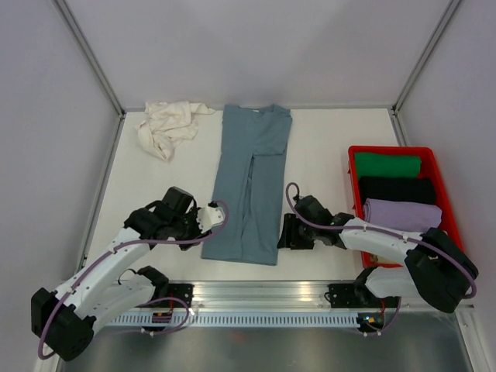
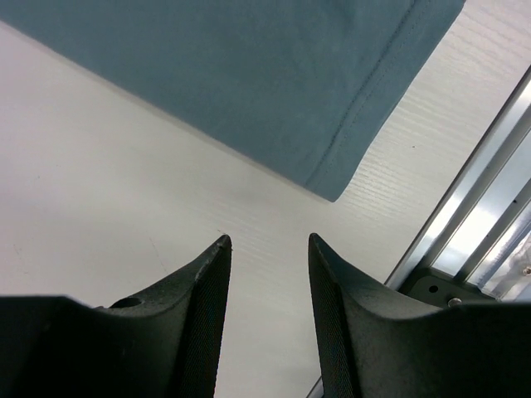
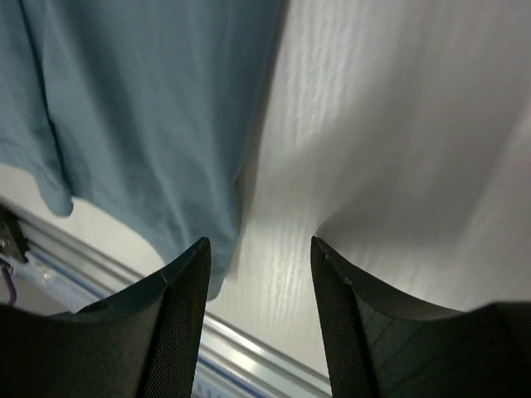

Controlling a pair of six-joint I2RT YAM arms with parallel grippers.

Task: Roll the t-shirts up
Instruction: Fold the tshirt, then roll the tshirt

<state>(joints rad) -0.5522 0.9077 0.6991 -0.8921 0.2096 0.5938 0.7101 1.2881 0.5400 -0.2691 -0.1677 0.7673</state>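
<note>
as the left claw (image 2: 269, 237) and right claw (image 3: 259, 240) crouch low flanking the blue t-shirt (image 1: 252, 178), both gape empty.

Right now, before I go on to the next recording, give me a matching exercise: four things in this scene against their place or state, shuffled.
Things:
1. blue t-shirt
2. cream t-shirt
3. red bin
4. left pincer

Place or state:
A. crumpled, far left
B. open, empty, just short of a hem corner
C. flat, folded lengthwise, centre
D. right side, holding rolled clothes

Pairs: 1-C, 2-A, 3-D, 4-B
</note>
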